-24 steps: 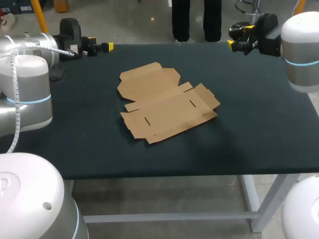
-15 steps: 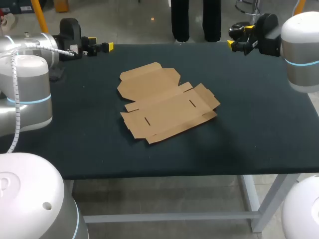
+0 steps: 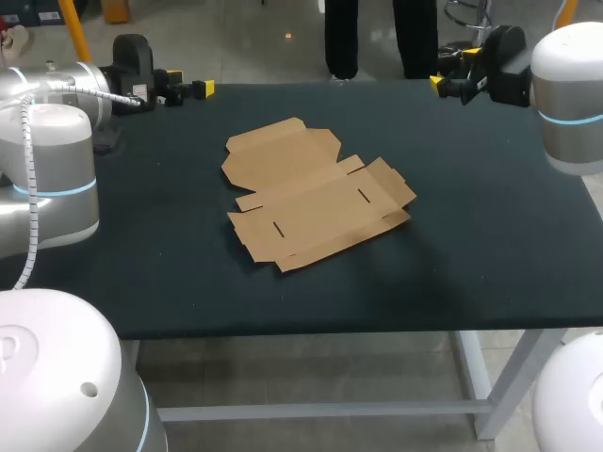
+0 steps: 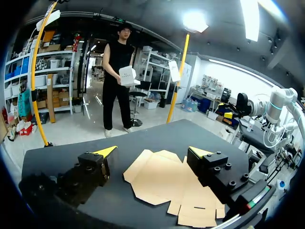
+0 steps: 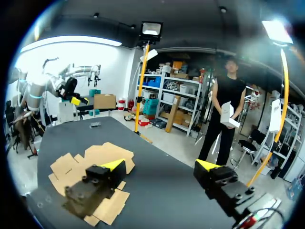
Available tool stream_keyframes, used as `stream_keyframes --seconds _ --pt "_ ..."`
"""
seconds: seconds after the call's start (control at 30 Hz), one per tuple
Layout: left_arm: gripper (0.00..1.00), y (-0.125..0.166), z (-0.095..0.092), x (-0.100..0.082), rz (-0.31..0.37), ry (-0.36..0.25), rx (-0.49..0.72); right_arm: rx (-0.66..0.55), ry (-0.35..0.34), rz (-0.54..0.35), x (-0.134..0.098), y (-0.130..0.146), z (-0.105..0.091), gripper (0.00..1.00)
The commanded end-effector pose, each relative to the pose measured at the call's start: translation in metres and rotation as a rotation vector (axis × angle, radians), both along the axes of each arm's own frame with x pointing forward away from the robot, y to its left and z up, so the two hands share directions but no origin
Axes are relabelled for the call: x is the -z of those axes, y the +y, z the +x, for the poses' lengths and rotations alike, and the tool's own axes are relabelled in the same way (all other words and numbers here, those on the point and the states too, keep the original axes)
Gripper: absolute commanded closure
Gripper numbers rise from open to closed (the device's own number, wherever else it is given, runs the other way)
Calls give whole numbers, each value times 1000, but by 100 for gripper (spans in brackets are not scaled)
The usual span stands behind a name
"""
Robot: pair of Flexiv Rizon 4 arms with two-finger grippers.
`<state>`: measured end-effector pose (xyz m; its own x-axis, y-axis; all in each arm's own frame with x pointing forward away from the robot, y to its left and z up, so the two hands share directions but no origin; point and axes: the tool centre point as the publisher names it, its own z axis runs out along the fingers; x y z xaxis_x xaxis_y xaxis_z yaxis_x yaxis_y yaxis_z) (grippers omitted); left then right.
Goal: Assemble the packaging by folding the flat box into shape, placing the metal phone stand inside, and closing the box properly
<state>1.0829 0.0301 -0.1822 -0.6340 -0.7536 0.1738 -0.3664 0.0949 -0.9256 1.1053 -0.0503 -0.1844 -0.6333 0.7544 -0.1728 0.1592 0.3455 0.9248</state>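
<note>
The flat box lies unfolded near the middle of the counter, all panels flat against the surface and no wall raised; folding has not begun. The metal phone stand lies at the left end of the counter, by the left arm. The left hand is at the far left corner of the counter and the right hand at the far right corner, both well apart from the box. Both have their fingers spread wide and hold nothing. In the left wrist view the left hand faces the cardboard squarely, with the blank ahead of it in line with the gap between its fingers. In the right wrist view the right hand has the blank off to one side, ahead of one finger and partly hidden by it. The broad slotted panel runs on a diagonal from the near left towards the far right, and the lid panel lies on its far-left side, towards the left hand. Judgement: the left arm is somewhat nearer and better lined up for a first approach, its nearest edge being the lid panel. The right arm would have to come inward and towards the near side to reach the far-right end flaps.
</note>
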Motion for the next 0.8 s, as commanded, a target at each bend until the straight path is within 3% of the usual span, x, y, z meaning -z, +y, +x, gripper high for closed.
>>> stream_keyframes --seconds 0.03,0.23,0.53,0.8 --pt "0 0 0 0 0 0 -1 1 -2 0 0 0 -1 0" --pt "0 -3 -4 -3 -4 49 -2 0 29 7 1 0 0 0" --pt "0 -6 -15 -7 -19 275 -63 33 178 3 2 -6 -6 0" --pt "0 -7 -23 -10 -36 448 -69 41 363 13 9 -17 -7 0"
